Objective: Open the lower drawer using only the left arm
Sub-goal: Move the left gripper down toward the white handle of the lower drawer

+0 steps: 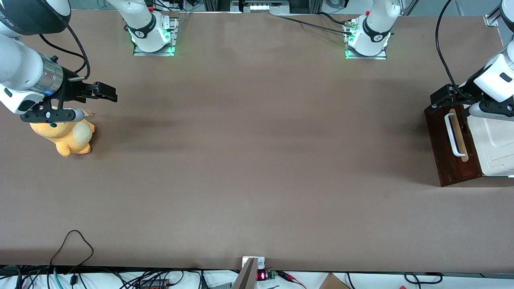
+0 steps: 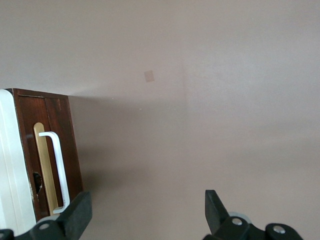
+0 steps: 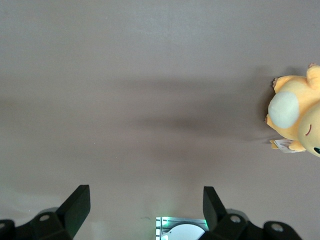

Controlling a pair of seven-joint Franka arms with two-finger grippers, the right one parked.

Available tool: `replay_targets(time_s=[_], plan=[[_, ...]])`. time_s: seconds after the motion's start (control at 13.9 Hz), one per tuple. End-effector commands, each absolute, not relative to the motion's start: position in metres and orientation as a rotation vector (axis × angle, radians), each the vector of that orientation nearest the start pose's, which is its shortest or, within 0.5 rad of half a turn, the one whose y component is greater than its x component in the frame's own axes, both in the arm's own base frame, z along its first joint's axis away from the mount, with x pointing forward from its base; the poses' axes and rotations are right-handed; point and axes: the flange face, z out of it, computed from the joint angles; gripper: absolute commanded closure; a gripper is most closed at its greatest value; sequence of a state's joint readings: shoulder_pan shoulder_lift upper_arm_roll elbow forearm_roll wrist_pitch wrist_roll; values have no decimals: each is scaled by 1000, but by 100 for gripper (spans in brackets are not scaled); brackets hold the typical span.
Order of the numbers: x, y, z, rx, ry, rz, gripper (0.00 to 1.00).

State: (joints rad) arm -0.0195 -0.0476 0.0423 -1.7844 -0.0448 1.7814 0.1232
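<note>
Hovering above the end of the cabinet (image 1: 496,144) that lies farther from the front camera, the left arm (image 1: 496,76) holds its gripper (image 1: 441,97) over the dark drawer face, near the farther end of the white bar handle (image 1: 453,134) but not touching it. In the left wrist view the fingers (image 2: 77,212) stand spread wide apart, with nothing between them; they are released.

Location of the task item: the lower drawer (image 1: 447,148) sits at the working arm's end of the table (image 1: 249,140), its dark red-brown front facing toward the parked arm's end. The handle is mounted on a pale wood strip (image 2: 44,170). No pale interior is visible, so the drawer is judged closed and the task not yet begun in effect.

Risks noted:
- The gripper sits off the handle's middle. A grasp at one end of the bar could pull the drawer crooked and jam it.
- The cabinet appears to rest loose on the table; a pull could drag the whole unit rather than slide the drawer.
- The gap under the bar looks narrow. A finger landing on top of the bar, not under it, would slip off.
- A dark hole (image 2: 36,181) beside the strip could snag a fingertip.

Unrelated: an orange plush toy (image 1: 66,136) lies well apart, at the parked arm's end.
</note>
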Motion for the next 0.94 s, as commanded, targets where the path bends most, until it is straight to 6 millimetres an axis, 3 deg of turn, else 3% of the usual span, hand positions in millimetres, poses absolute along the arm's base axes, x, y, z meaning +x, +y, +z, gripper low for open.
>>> replay_targets(time_s=[0.0, 0.43, 0.72, 0.86], plan=[[544, 9, 571, -3208, 164, 5, 0], [546, 8, 576, -3196, 173, 7, 0], [548, 7, 571, -3193, 181, 2, 0], [553, 8, 558, -3194, 178, 37, 0]])
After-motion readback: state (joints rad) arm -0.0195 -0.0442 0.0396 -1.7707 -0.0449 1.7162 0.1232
